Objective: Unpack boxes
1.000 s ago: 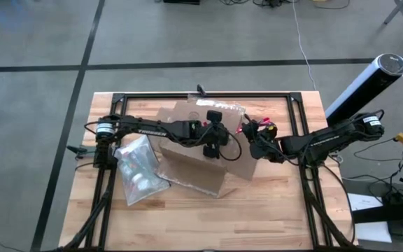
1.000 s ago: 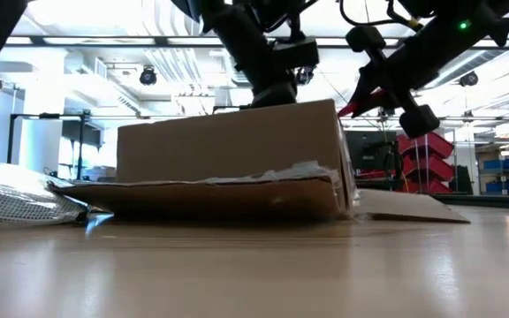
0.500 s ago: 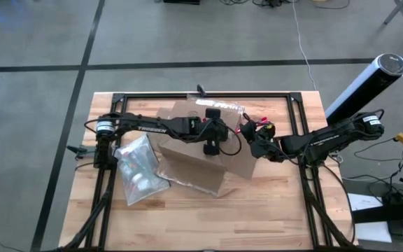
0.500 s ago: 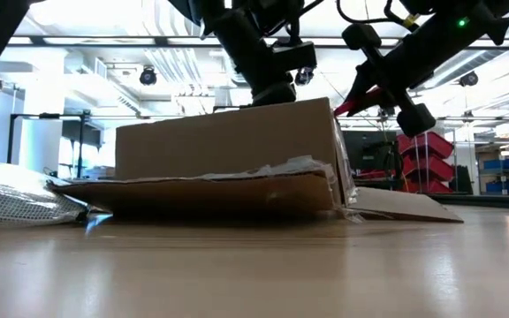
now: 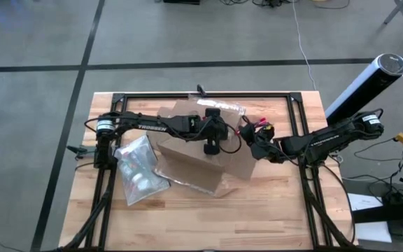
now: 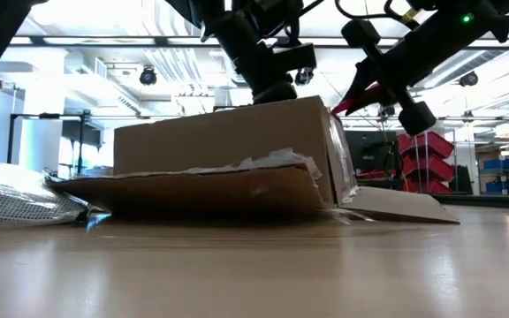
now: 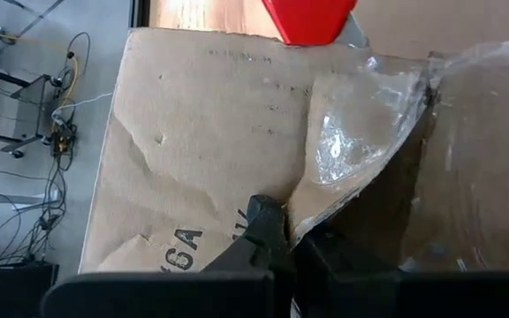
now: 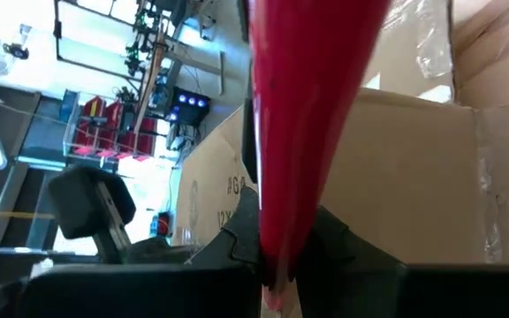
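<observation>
The brown cardboard box (image 5: 187,164) lies in the middle of the table, one flap (image 6: 193,190) spread flat toward the near edge. Clear tape (image 7: 360,132) hangs from its torn top. My left gripper (image 7: 290,237) is shut at the box's top, at its far right part (image 6: 277,90). Just right of the box, my right gripper (image 8: 268,258) is shut on a red utility knife (image 6: 360,95). The knife is in the air and points toward the box's upper right corner. A translucent zip pouch (image 5: 138,171) lies left of the box. My left gripper pinches the edge of the box's top flap (image 7: 303,221) between its two fingertips, where the clear tape is torn. The fingers slant down onto it from the table's left. The box's underside stays on the table. My right gripper holds the knife by its red handle (image 8: 277,212), pinched between the two fingers. The handle runs on forward past the fingertips. The knife is lifted clear of the table, and its tip (image 6: 338,108) slants down toward the box.
A black metal frame (image 5: 208,94) runs along the table's far edge and both sides. A clear plastic piece (image 5: 222,106) lies behind the box. A flat cardboard flap (image 6: 396,205) sticks out to the right. Bare wood (image 5: 208,224) fills the near part.
My left gripper has gone a little toward the far edge, still shut on the flap. The box has slid and turned with it. In the low view its near right corner and lower flap now stand farther left. My right gripper has turned slightly, still holding the knife.
</observation>
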